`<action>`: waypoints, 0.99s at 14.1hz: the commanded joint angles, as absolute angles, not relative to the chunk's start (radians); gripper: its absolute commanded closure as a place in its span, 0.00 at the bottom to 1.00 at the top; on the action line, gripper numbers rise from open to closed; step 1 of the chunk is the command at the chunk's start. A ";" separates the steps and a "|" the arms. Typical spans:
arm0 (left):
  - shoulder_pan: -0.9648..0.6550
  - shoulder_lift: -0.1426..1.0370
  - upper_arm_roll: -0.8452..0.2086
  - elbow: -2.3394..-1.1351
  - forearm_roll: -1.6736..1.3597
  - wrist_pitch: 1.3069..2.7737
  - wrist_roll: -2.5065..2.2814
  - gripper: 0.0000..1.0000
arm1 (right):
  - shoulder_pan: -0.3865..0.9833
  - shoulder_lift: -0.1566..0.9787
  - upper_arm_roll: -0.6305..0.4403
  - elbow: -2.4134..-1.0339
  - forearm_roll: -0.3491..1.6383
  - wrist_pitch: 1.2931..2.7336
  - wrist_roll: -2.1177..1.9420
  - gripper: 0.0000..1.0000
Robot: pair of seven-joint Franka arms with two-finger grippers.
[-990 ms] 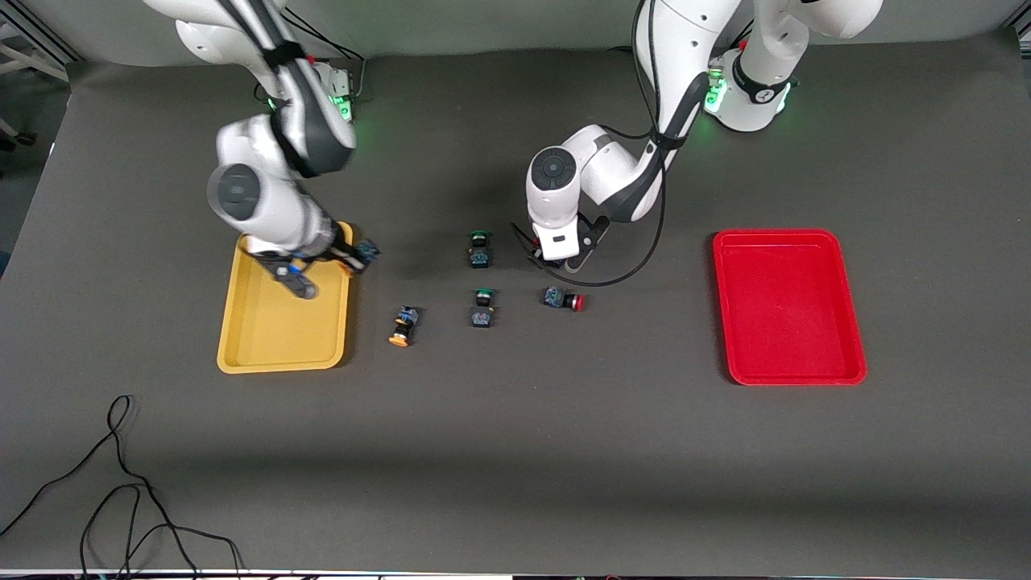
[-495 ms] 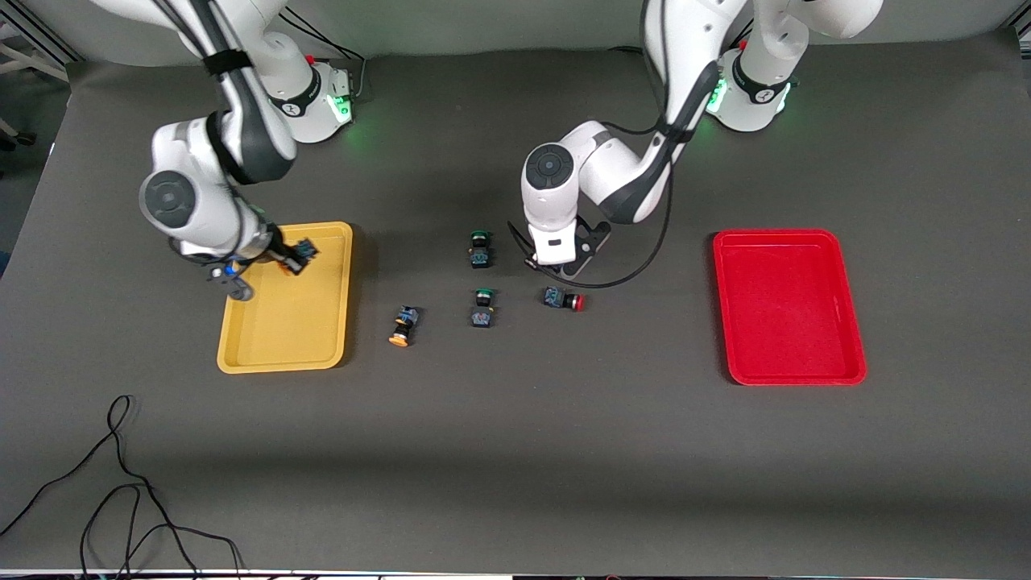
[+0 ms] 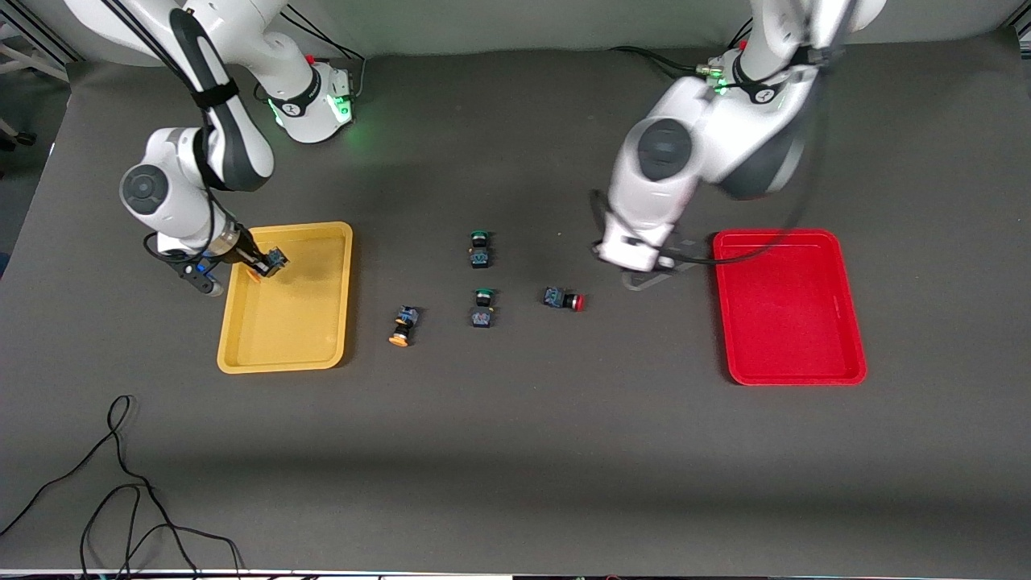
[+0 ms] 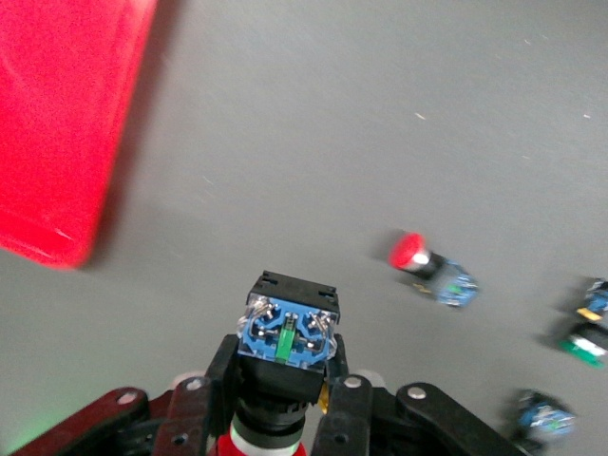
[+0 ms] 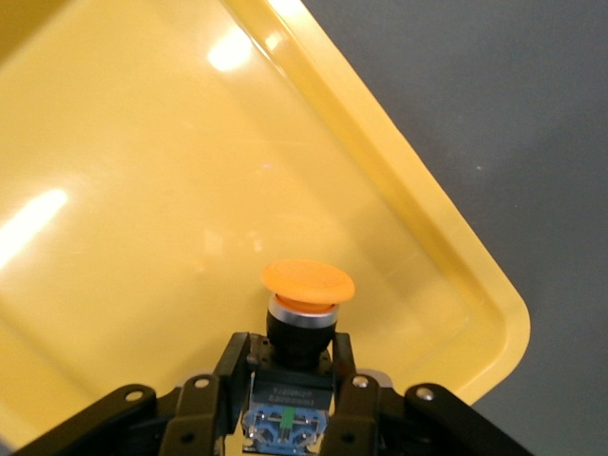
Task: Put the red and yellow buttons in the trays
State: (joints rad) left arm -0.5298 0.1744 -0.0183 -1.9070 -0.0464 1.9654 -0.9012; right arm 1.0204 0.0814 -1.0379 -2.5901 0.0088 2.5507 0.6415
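Dark table (image 3: pixel 515 451), two trays, six buttons.
Right gripper (image 5: pixel 285 404) clamps a yellow button (image 5: pixel 306 294) over the yellow tray (image 3: pixel 283 364); left gripper (image 4: pixel 277 399) clamps a red button (image 4: pixel 285 328) beside the red tray (image 3: pixel 793 374); four lie mid-table.

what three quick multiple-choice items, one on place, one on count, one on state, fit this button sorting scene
1. The right end effector is over:
A. the yellow tray
B. the red tray
C. bare table

2. Green-capped buttons lying on the table:
A. one
B. two
C. three

3. The left end effector is:
A. open
B. shut on a green button
C. shut on a red-capped button

Key: 1 A, the right wrist view shows the orange-capped button it holds against yellow tray floor. 2 B, one green-capped button lies farther from the front camera, the other green-capped button nearer. 3 C, the fingers clamp a body with red showing beneath.
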 commanded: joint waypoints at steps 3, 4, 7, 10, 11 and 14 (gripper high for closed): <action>-0.267 0.058 -0.023 -2.062 -0.063 1.916 -0.439 0.96 | 1.037 0.113 -1.037 -2.573 0.069 2.559 0.637 0.65; -0.220 0.066 -0.023 -2.072 -0.048 1.925 -0.372 0.96 | 1.038 0.133 -1.035 -2.568 0.096 2.553 0.634 0.64; -0.094 0.138 -0.023 -2.106 0.009 2.037 -0.215 0.96 | 1.042 0.141 -1.031 -2.565 0.117 2.557 0.632 0.62; -0.078 0.241 -0.021 -2.167 0.064 2.231 -0.209 0.96 | 1.042 0.141 -1.031 -2.565 0.117 2.557 0.632 0.48; -0.065 0.268 -0.021 -2.166 0.066 2.261 -0.209 0.96 | 1.042 0.141 -1.031 -2.565 0.117 2.556 0.632 0.27; -0.061 0.354 -0.021 -2.164 0.071 2.362 -0.213 0.92 | 1.042 0.140 -1.031 -2.563 0.123 2.554 0.634 0.00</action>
State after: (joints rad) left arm -0.0735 0.3206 -0.0103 -2.1669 0.0522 2.3158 -0.2141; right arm 1.0320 0.1243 -1.0287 -2.5769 0.0978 2.5545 0.6417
